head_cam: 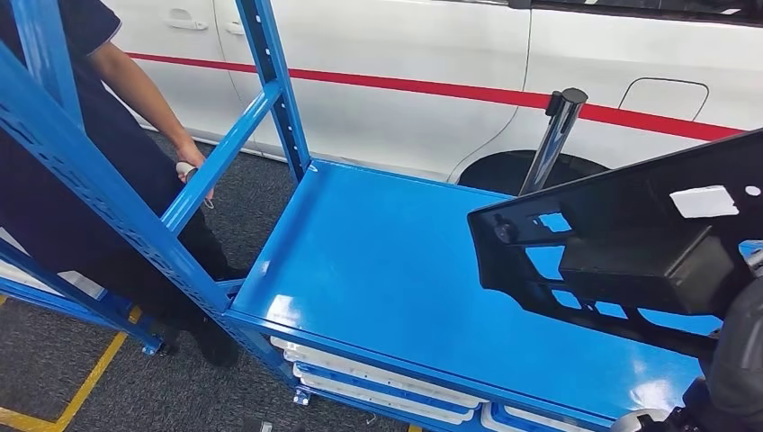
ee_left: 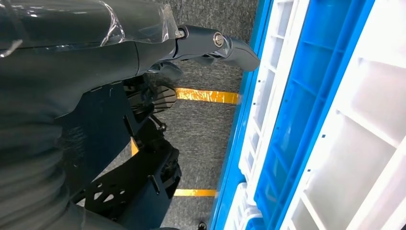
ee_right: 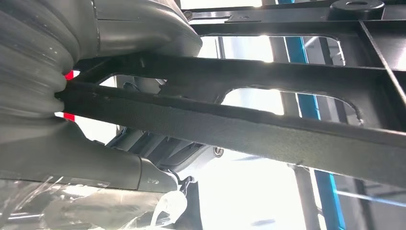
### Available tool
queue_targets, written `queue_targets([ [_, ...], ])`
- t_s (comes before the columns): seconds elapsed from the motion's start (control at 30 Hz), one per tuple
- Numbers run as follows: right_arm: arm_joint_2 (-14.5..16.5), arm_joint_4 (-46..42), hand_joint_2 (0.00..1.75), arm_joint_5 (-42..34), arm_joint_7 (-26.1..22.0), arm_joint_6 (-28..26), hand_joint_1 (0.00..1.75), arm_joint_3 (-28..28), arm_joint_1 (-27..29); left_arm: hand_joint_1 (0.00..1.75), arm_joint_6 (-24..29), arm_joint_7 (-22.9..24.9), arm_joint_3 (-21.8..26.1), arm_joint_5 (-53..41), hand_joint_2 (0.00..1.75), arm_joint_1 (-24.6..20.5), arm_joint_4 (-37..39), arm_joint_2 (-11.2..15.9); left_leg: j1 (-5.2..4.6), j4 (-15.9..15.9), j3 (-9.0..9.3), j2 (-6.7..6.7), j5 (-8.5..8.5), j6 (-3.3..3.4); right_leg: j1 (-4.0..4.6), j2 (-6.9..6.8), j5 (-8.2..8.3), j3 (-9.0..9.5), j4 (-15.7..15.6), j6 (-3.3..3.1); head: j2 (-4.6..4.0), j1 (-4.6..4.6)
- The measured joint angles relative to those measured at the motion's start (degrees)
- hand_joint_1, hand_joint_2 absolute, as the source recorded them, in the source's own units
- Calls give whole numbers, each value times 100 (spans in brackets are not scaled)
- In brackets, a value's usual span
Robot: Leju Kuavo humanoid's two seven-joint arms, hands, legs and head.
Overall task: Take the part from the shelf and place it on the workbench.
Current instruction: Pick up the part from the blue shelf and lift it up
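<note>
The part (head_cam: 630,252) is a large black plastic frame with cut-out windows, hanging tilted above the right end of the blue shelf board (head_cam: 387,261). My right hand (ee_right: 57,57) grips one of the part's (ee_right: 268,129) black bars, thumb (ee_right: 139,33) on one side and fingers on the other. In the head view my right arm (head_cam: 738,360) comes in at the bottom right corner, under the part. My left hand (ee_left: 210,43) hangs beside the shelf's lower bins and holds nothing, its thumb sticking out.
A person (head_cam: 54,180) stands at the shelf's left end with a small white thing in one hand (head_cam: 186,168). A white car (head_cam: 405,54) and a chrome post (head_cam: 553,135) stand behind the shelf. White and blue bins (head_cam: 360,369) sit under the board. Yellow tape (head_cam: 90,378) marks the floor.
</note>
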Motion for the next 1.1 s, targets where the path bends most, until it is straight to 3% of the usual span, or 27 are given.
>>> queue_targets([
  [0.23,14,3,175,-1040,-363,0,175,-138,128,0,-82,10,49,4,175,5,0,0,0,0,-1,0,0,0,0,0,0,0,0,0,0,0],
  [0.53,57,20,175,-872,-253,1,175,-313,209,0,-131,14,64,13,175,7,0,0,-37,24,-19,-1,-12,30,-24,-6,12,-1,-11,21,0,0],
  [0.6,63,20,175,-789,-223,3,175,-347,211,0,-139,13,73,14,175,5,0,-2,1,-41,19,-9,27,47,-13,-12,-23,-8,23,44,-1,2],
  [0.67,72,20,175,-735,-202,4,175,-381,215,0,-143,13,91,14,175,0,0,-5,62,-107,59,-27,69,64,-11,-15,-282,-166,419,82,-1,9],
  [0.73,83,20,175,-700,-176,3,175,-413,228,0,-144,15,110,14,175,4,0,-8,95,-114,53,-60,76,67,-40,-13,-687,-530,1233,135,-1,17],
  [0.77,89,21,175,-688,-164,2,175,-429,241,0,-144,15,117,13,175,12,0,-10,109,-111,51,-87,76,63,-60,-14,-803,-689,1568,162,-1,18],
  [0.8,96,22,175,-681,-155,2,175,-444,253,0,-144,15,125,12,175,19,0,-13,126,-106,51,-125,73,51,-84,-14,-803,-758,1706,189,-1,18],
  [0.83,102,24,175,-677,-151,2,175,-459,264,0,-144,15,133,11,175,24,0,-14,150,-95,54,-174,66,26,-116,-11,-682,-703,1591,220,0,18],
  [0.87,105,24,175,-676,-148,2,175,-471,267,0,-144,15,141,10,175,26,0,-15,181,-72,57,-231,51,-10,-155,10,-475,-536,1253,261,0,17],
  [0.93,109,24,175,-675,-144,2,175,-489,279,0,-144,20,152,8,175,18,0,-14,224,16,31,-347,-7,-123,-226,187,-166,-130,446,335,0,24],
  [1.0,115,25,175,-675,-138,1,175,-510,293,0,-142,32,158,3,175,3,0,-11,225,80,-31,-444,-40,-222,-238,299,-132,14,137,276,0,27],
  [1.07,130,27,175,-676,-134,2,175,-532,299,0,-139,50,160,-2,175,9,0,-10,238,81,-74,-533,-27,-279,-207,193,-154,-22,181,137,0,23],
  [1.1,137,28,175,-678,-132,3,175,-543,300,0,-137,60,160,-3,175,22,0,-10,251,116,-97,-500,-46,-298,-197,138,-157,-26,190,85,0,21],
])
